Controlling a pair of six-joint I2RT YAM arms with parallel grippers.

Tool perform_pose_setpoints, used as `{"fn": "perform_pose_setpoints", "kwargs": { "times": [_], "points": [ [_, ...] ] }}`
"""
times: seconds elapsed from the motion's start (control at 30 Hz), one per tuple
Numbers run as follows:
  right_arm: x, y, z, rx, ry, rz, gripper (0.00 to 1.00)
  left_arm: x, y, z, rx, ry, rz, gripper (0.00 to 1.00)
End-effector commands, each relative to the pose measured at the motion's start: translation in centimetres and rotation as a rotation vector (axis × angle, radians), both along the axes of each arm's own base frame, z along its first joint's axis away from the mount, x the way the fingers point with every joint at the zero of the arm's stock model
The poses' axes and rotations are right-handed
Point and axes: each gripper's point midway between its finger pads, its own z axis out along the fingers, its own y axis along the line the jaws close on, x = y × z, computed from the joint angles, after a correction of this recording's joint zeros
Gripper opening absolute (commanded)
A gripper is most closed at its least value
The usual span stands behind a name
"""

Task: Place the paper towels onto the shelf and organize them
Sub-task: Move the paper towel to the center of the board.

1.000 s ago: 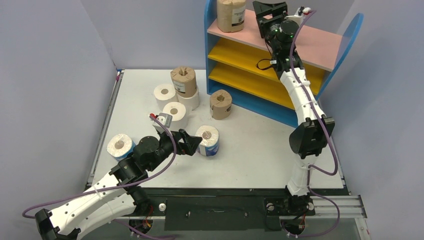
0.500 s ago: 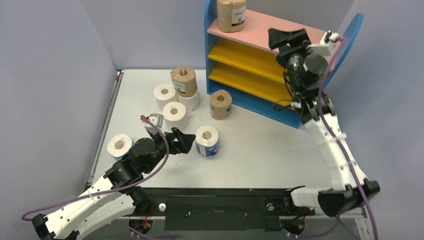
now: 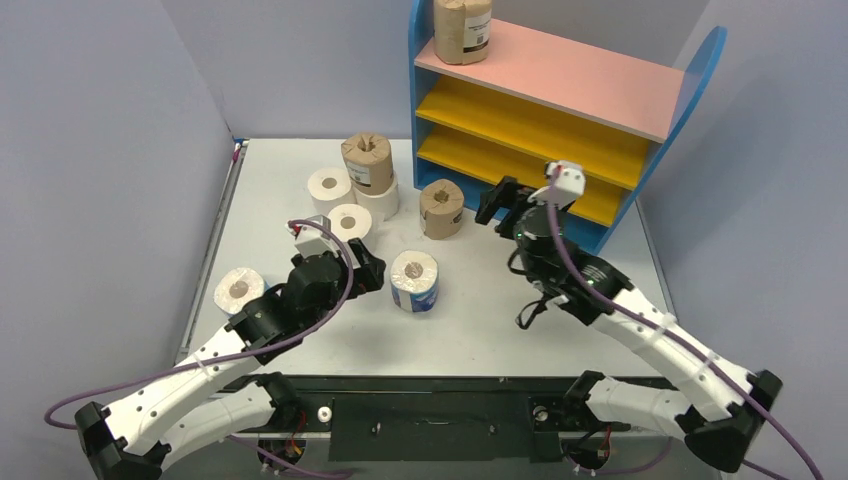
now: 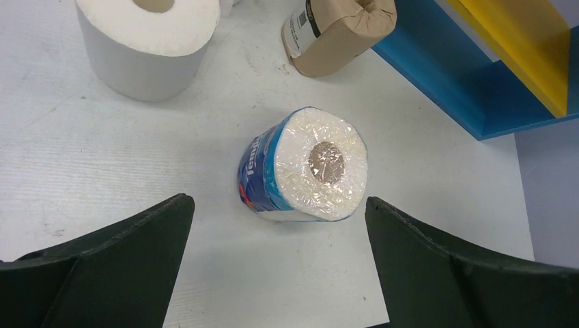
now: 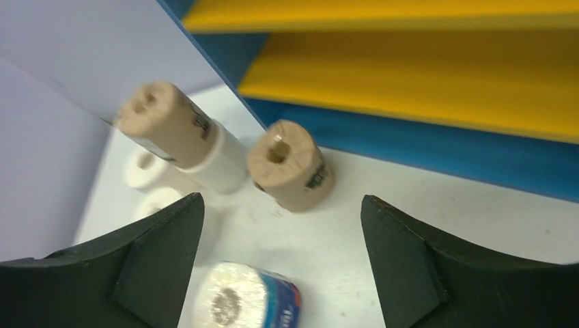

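**Both grippers are wide open and the rolls wait on the table**

Your left gripper (image 3: 372, 272) sits well above the table (image 3: 520, 320). Its two fingers (image 4: 116, 266) are spread far apart and hold nothing. A blue-and-white roll (image 4: 307, 171) stands on its end just in front of the finger tips. In the left wrist view it sits right in the middle of the gap. It does not touch either finger. A white roll (image 4: 147, 41) stands farther off to the left.

Your right gripper (image 3: 495, 205) is over the table, close to the low front edge of the shelf (image 3: 580, 75). Its fingers (image 5: 416, 260) are spread wide too, with nothing between them. A brown roll (image 5: 290, 164) stands ahead of it, near the blue foot of the shelf. That roll is apart from both fingers. The right wrist view is a little blurry, but you can see the gap well.

Look at the rest of the rolls. A second brown roll (image 3: 367, 160) stands on top of a bottom white roll (image 3: 383, 202) at the back of the table. Another white roll (image 3: 329, 188) stands just to the left of that stack. The other blue-and-white roll (image 3: 238, 290) stands near the left edge of the table, beside your left arm.

One roll is on the shelf. This third brown roll (image 3: 463, 28) stands upright at the left end of the pink top board.
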Motion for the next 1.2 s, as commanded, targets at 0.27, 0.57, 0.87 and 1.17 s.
{"fn": "perform_pose_setpoints", "kwargs": {
  "times": [0.27, 0.57, 0.87, 1.17],
  "points": [
    [5.6, 4.7, -11.2, -0.159, 0.212, 0.031, 0.88, 0.3, -1.0, -1.4, -0.115, 0.066, -0.044, 0.96],
    [11.5, 7.1, -15.1, -0.025, 0.322, 0.01, 0.87, -0.8, 0.2, -2.8, -0.123, 0.09, -0.032, 0.96],
    [15.2, 8.0, -18.5, -0.032, 0.41, -0.034, 0.85, -1.0, 1.4, -2.7, -0.088, 0.065, -0.018, 0.96],
    [16.0, 7.7, -20.6, -0.068, 0.464, -0.056, 0.79, -0.8, 1.5, -3.1, -0.064, 0.055, -0.02, 0.96]
  ]
}}
